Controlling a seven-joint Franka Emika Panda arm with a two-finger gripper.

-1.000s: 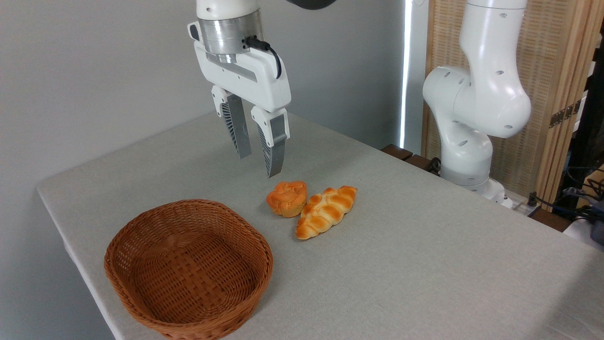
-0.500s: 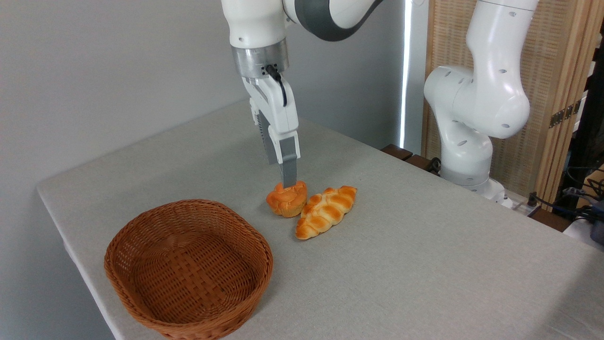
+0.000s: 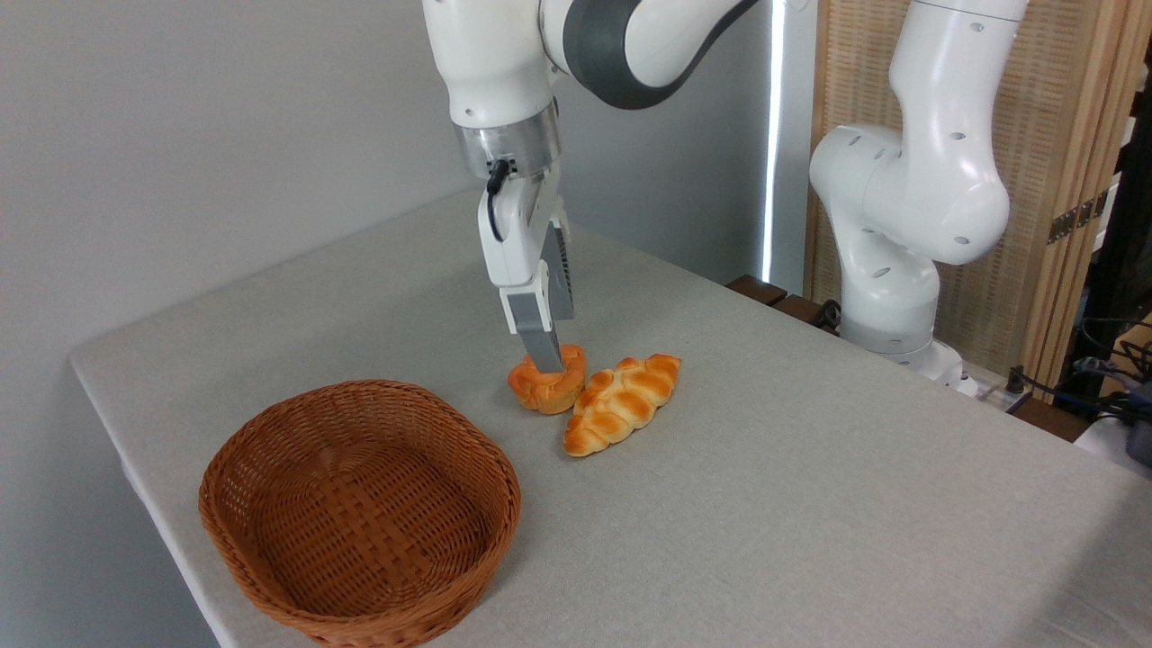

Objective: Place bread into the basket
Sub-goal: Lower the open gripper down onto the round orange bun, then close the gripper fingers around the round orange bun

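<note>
Bread [image 3: 544,387], a small round orange bun, sits on the table [image 3: 810,504] near its middle, somewhat toward the far edge, touching or just beside the end of a longer braided loaf [image 3: 623,403] that lies to its right and runs diagonally toward the far right. The gripper [image 3: 551,358] comes down onto the bun from above, its near finger [image 3: 538,333] still just above the top of the bun; the second finger lies behind the first, and the jaws are wide open. The basket [image 3: 360,513], brown wicker and shallow, stands near the table's front left corner, well apart from the bun. The white arm [image 3: 504,81] reaches in from the top, and its base [image 3: 900,270] rises past the table's far right edge, in front of a wooden screen [image 3: 1062,135].
</note>
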